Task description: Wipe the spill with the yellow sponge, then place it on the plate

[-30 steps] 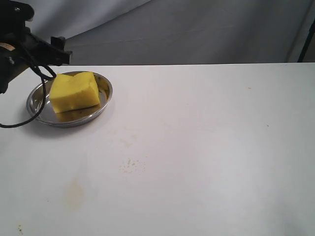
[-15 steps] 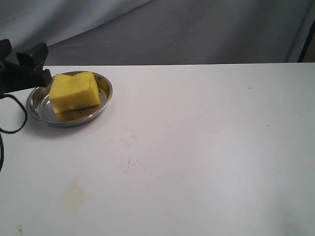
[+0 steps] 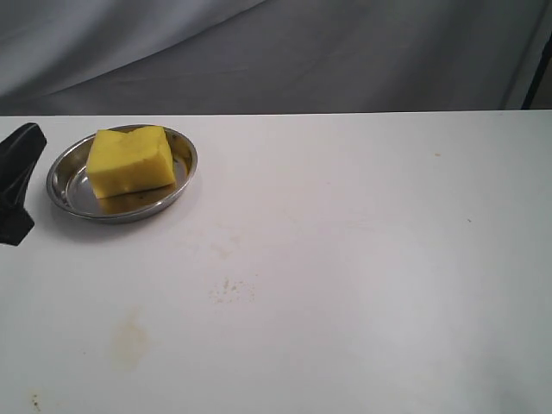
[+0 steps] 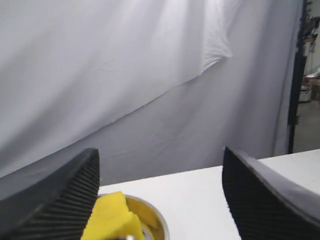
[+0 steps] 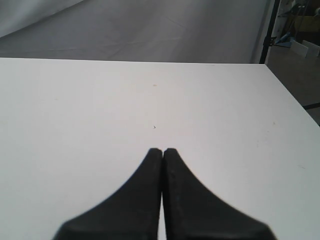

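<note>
The yellow sponge (image 3: 129, 159) lies on the steel plate (image 3: 185, 168) at the far left of the table. Nothing holds it. The spill shows only as a faint tan stain (image 3: 129, 335) near the front left. My left gripper (image 4: 160, 150) is open and empty. Its ribbed fingers (image 4: 65, 195) frame the sponge (image 4: 112, 217) and plate (image 4: 154, 219) from a short way back. In the exterior view only one black finger (image 3: 19, 168) shows at the left edge, beside the plate. My right gripper (image 5: 162, 150) is shut on nothing over bare table, out of the exterior view.
A patch of faint brown specks (image 3: 231, 291) marks the white table (image 3: 362, 259) near the middle. A grey cloth backdrop (image 3: 345, 52) hangs behind the far edge. A dark stand (image 5: 270, 30) rises past the table's corner.
My left gripper has drawn back from the plate toward the left edge of the exterior view, its jaws slightly narrower but still apart. The sponge stays on the plate.
</note>
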Controlling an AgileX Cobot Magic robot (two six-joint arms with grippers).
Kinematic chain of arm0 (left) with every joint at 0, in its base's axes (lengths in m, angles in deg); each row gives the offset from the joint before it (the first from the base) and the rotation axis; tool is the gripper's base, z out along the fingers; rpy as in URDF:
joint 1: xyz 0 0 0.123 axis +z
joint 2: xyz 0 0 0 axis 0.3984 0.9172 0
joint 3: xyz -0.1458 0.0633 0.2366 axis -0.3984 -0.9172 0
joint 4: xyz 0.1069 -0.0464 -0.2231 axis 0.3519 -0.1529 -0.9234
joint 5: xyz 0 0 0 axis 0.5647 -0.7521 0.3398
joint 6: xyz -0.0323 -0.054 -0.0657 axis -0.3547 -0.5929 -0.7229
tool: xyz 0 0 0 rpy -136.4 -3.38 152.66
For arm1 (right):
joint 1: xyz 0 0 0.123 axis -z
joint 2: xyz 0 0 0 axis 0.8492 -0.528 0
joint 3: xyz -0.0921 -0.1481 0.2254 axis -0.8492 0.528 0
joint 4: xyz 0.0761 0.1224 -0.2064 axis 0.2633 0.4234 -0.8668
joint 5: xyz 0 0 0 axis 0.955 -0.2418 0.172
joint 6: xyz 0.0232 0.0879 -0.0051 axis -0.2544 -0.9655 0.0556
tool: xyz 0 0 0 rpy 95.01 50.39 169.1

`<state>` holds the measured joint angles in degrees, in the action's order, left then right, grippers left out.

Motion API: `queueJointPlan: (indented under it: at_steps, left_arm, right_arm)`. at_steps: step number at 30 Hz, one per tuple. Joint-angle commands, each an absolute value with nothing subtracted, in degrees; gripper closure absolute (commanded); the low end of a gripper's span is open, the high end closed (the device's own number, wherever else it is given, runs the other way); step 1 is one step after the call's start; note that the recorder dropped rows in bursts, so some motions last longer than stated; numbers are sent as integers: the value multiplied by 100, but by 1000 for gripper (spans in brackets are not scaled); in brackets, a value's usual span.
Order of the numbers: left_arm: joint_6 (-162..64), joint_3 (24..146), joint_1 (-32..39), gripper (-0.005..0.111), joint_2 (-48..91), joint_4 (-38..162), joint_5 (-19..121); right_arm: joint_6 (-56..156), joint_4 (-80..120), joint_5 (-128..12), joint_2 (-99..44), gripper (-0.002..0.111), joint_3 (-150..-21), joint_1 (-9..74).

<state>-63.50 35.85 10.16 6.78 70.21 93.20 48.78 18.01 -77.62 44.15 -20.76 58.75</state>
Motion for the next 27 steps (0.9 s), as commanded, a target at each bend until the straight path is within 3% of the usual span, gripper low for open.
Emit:
queueJointPlan:
  at_steps: [1, 5, 13, 18, 27]
  left_arm:
    - [-6754, 3383, 1018, 40, -40, 7411, 9208]
    - [-6861, 3371, 1018, 49, -673, 7411, 8448]
    - [-7847, 3341, 1018, 107, -1794, 8436, 7492]
    - [-8860, 3151, 1018, 107, -2511, 9020, 7737]
    - [-9011, 3068, 1018, 107, -3016, 9034, 6970]
  right_arm:
    - [4895, 1820, -7748, 4448, 108, -2061, 5860]
    - [4895, 1820, -7748, 4448, 108, -2061, 5860]
    - [4895, 1820, -7748, 4448, 108, -2061, 5860]
    - [4895, 1820, -7748, 4448, 108, -2061, 5860]
    - [4895, 1820, -7748, 4448, 108, -2061, 5860]
